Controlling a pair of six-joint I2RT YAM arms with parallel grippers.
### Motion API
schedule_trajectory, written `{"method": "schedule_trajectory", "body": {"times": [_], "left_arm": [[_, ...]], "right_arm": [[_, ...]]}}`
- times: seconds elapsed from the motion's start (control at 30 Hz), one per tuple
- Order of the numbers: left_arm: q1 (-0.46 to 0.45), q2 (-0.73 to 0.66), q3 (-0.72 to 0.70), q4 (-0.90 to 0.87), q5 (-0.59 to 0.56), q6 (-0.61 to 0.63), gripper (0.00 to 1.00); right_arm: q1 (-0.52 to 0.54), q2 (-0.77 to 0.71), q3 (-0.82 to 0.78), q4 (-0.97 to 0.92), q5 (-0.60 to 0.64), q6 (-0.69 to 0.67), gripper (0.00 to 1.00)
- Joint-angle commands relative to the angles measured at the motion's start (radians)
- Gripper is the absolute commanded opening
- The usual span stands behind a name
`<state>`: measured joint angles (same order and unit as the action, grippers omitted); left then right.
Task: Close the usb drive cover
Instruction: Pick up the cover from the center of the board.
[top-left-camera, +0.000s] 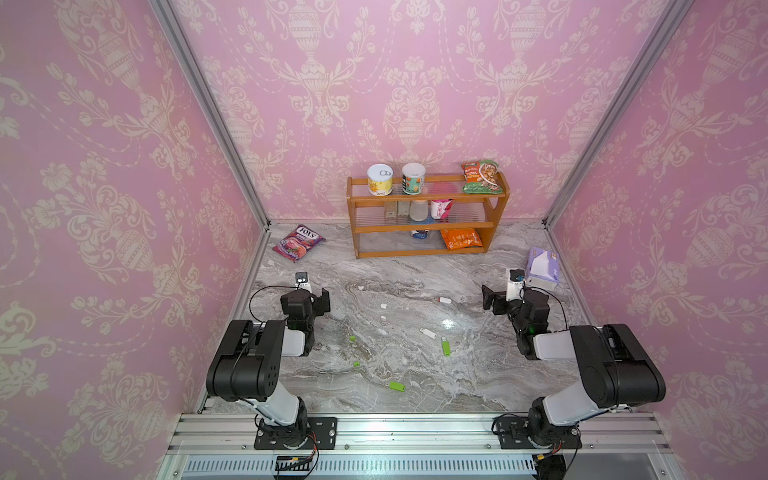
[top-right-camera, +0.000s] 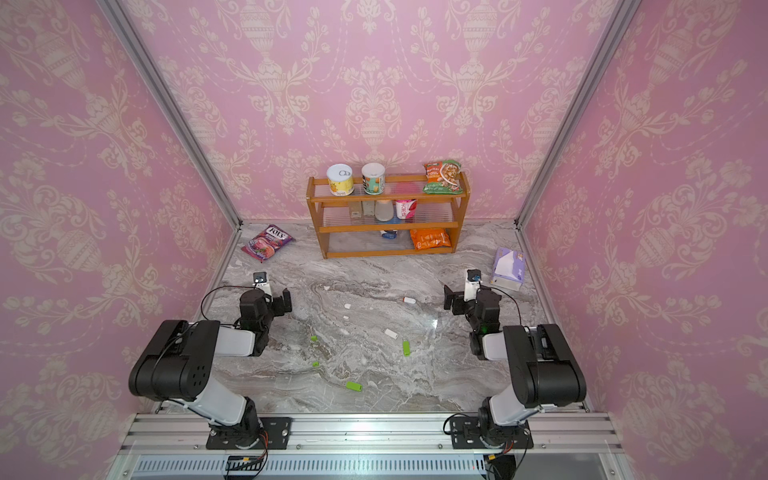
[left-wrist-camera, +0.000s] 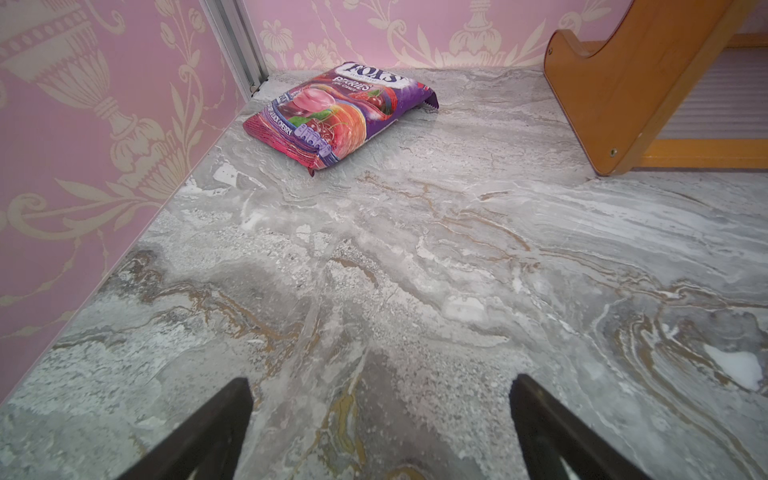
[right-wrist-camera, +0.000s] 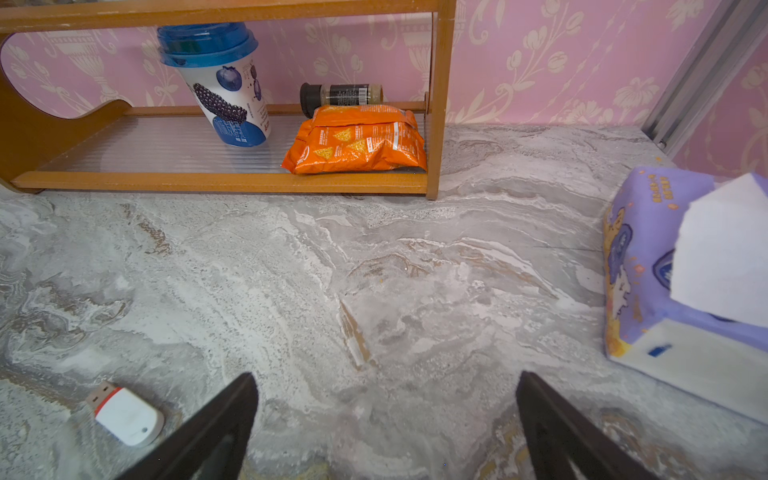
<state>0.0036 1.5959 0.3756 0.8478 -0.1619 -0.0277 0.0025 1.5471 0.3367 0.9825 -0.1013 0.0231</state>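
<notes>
- One grey marble-pattern table (top-left-camera: 478, 386) carries everything, with pink walls on three sides.
- Wooden shelf (top-left-camera: 424, 226) stands at the back with cans, cups and snack bags on its tiers.
- Left tool (left-wrist-camera: 380, 386) and right tool (right-wrist-camera: 386, 384) are both released, jaws spread wide with nothing between them, at opposite sides of the table.
- Purple tissue box (right-wrist-camera: 648, 257) sits near the right tool; candy bag (left-wrist-camera: 332, 112) lies in the far left corner.
- Four usb drives lie mid-table, plugs bare: white-and-red drive (right-wrist-camera: 124, 415) closest to the right tool, white drive (top-left-camera: 428, 333), green drive (top-left-camera: 445, 345) just beside it, second green drive (top-left-camera: 397, 386) toward the front.
- Loose covers lie apart from the drives: green cap (top-left-camera: 353, 338), second green cap (top-left-camera: 356, 363), white cap (top-left-camera: 383, 306), second white cap (top-left-camera: 383, 318).
</notes>
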Motion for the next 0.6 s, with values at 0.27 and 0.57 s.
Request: {"method": "schedule_trajectory", "body": {"times": [0.27,0.57], "left_arm": [[0.006,-0.034,0.024,-0.018,0.037,0.002,0.99],[0.003,-0.242,0.238,-0.532,0.008,-0.061,0.99]], "right_arm": [[-0.004,-0.040,0.012,-0.025,0.068,0.024,0.99],[0.053,-0.225,0.350,-0.795,0.127,0.051,1.00]]}}
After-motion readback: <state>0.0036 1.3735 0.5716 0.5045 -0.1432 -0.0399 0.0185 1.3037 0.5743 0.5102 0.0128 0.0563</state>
